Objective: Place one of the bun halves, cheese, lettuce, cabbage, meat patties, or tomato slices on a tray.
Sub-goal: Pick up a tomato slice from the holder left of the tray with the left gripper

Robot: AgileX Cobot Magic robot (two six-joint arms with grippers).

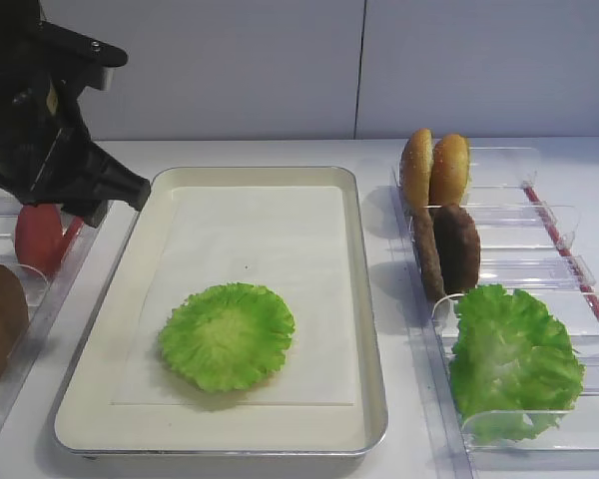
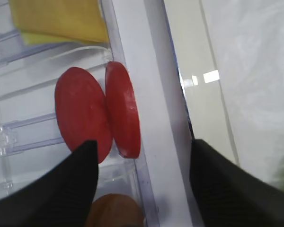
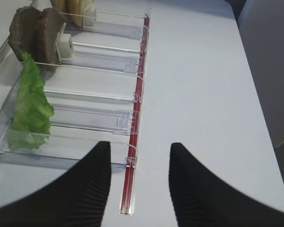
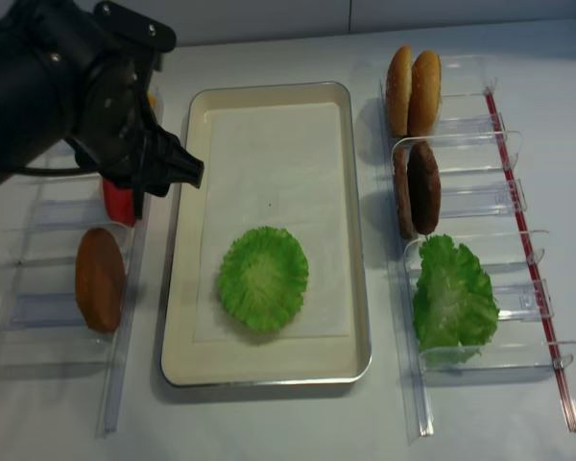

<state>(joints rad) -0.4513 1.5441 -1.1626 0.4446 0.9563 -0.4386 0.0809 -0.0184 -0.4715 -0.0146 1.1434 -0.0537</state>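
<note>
Two flat matte red tomato slices (image 2: 97,116) stand on edge in our clear plastic bin (image 2: 23,118).
Our black left gripper (image 2: 142,182), at their one o'clock, is spread wide, touching neither.

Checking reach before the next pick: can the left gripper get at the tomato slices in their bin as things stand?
Probably yes. The left gripper hangs open right over the tomato slices, which stand on edge in their clear bin, with nothing between.

Bright, even overhead light, soft shadows under tray (image 1: 369,299) and clear bins (image 4: 461,144). Glare patch on tray rim in left wrist view, bkgd there soft. Left pincer (image 2: 142,184) and right pincer (image 3: 139,189) fingers blurred, near-black, no detail. Overhead views sharp.
</note>
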